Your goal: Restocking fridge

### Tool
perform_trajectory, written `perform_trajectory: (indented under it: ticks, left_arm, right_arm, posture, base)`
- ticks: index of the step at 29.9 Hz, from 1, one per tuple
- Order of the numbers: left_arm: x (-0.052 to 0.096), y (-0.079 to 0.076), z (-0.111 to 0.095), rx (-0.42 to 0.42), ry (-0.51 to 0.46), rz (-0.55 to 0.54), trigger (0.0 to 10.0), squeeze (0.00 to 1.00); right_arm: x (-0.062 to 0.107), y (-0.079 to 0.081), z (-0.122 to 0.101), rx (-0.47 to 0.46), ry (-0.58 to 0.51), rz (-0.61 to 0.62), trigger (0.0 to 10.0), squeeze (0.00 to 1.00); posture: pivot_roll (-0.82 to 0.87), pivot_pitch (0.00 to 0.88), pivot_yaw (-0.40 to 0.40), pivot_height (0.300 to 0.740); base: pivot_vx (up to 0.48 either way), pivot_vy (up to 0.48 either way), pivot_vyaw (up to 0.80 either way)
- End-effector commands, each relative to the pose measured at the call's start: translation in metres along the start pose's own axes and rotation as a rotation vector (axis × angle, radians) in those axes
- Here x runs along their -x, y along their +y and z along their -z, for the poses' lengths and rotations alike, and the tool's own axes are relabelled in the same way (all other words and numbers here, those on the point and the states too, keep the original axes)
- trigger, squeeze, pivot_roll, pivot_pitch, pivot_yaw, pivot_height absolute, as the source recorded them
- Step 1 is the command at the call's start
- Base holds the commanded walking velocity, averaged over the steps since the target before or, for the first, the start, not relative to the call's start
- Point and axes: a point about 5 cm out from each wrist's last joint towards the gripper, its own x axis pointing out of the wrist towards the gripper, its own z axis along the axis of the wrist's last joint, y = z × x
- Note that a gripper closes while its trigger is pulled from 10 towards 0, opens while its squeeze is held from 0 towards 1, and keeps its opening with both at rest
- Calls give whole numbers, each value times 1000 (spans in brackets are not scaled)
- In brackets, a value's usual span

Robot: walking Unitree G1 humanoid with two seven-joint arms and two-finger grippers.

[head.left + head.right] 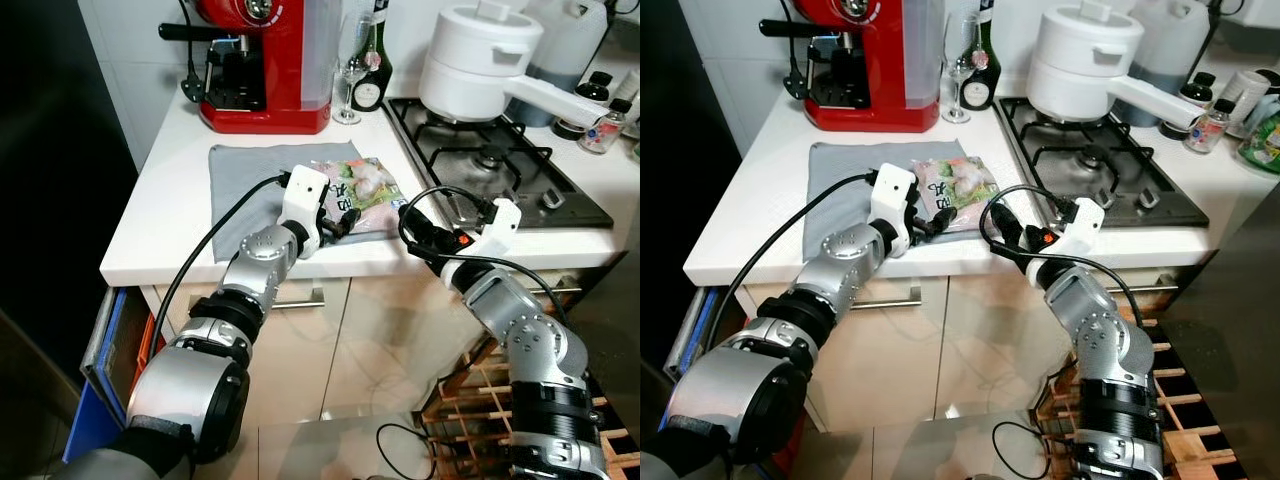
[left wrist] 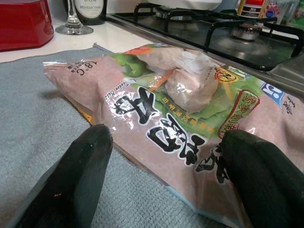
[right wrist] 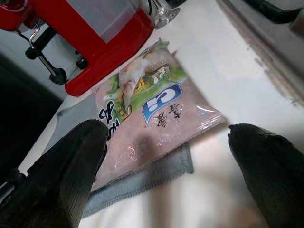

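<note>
One pink frozen-food bag [image 1: 362, 193] lies flat on the single grey cloth [image 1: 248, 190] spread on the white table [image 1: 165, 200], between the red coffee machine [image 1: 265, 65] and the gas hob [image 1: 490, 160]. Its right end overhangs the cloth's right side, as the right wrist view shows.

Two end effectors reach toward it. The left end effector [image 2: 161, 175] sits low over the cloth at the bag's near edge, its two black fingers [image 2: 76, 175] spread wide with the bag between them — not closed on it. The right end effector [image 3: 166, 180] hovers above the table's front edge just beside the bag, its two fingers [image 3: 266, 175] also held well apart, holding nothing.

Behind stand one wine glass [image 1: 349, 80], one dark bottle [image 1: 372, 60] and — on the hob — one white pot [image 1: 480, 65].
</note>
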Motion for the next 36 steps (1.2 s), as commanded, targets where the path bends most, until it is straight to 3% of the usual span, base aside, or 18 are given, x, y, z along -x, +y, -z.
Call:
perform_trajectory:
  ticks: [1, 6, 16, 23, 30, 31, 33, 34, 36]
  left_arm:
    - [12, 0, 48, 59, 194, -15, 10000, 0]
    - [12, 1, 48, 61, 190, -14, 10000, 0]
    - [11, -1, 46, 55, 175, 6, 10000, 0]
    - [10, -6, 44, 56, 157, 33, 10000, 0]
    - [8, -11, 41, 63, 141, 55, 10000, 0]
    - [8, -12, 40, 64, 137, 57, 10000, 0]
    - [8, -12, 39, 64, 135, 57, 10000, 0]
    - [8, -12, 39, 69, 127, 59, 10000, 0]
    - [8, -12, 37, 76, 111, 67, 10000, 0]
  right_arm:
    - [-4, 3, -1, -12, -2, -19, 10000, 0]
    - [-9, 3, 2, -32, 6, -20, 10000, 0]
    - [-36, 2, 18, -111, 17, 24, 10000, 0]
    - [-53, 16, 29, -167, 36, 6, 10000, 0]
    - [-67, 31, 41, -161, 97, -8, 10000, 0]
    - [-68, 31, 44, -148, 113, 4, 6549, 0]
    - [-68, 31, 46, -138, 123, 12, 6549, 0]
    - [-68, 30, 48, -143, 131, 15, 0, 0]
    - [-68, 28, 52, -168, 144, 27, 0, 0]
  posture:
    - [-168, 0, -55, 740]
    - [-166, 0, -53, 740]
    - [-151, 0, -54, 740]
    - [-148, 0, -57, 740]
    - [-135, 0, -65, 740]
    - [-133, 0, -66, 740]
    - [-133, 0, -66, 740]
    - [-130, 0, -67, 740]
    - [-129, 0, -68, 740]
  base:
    - [0, 0, 0]
    - [0, 0, 0]
    - [0, 0, 0]
    - [0, 0, 0]
    - [0, 0, 0]
    - [0, 0, 0]
    - [0, 0, 0]
    - [0, 0, 0]
    - [0, 0, 0]
